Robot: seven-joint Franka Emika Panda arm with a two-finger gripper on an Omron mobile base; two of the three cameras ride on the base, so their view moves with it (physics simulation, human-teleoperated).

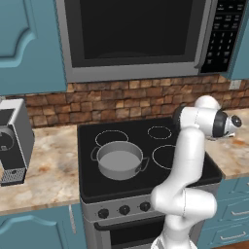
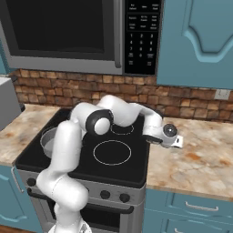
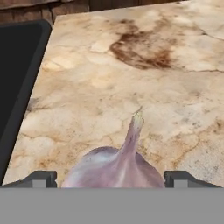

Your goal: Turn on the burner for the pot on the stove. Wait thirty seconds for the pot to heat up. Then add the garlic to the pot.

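the garlic (image 3: 116,168) sits on the marbled surface (image 3: 131,87) right of the stove (image 1: 141,146), between the wide-apart fingers (image 3: 41,178); the pot (image 1: 119,160) stands well apart on a left burner.

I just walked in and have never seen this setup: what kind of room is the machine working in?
A home kitchen, computer-rendered: a stove with a pot, a microwave above, and a garlic on the stone counter.

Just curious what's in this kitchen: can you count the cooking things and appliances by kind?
Pot: 1
Garlic: 1
Stove: 1
Microwave: 1
Coffee machine: 1
Total: 5
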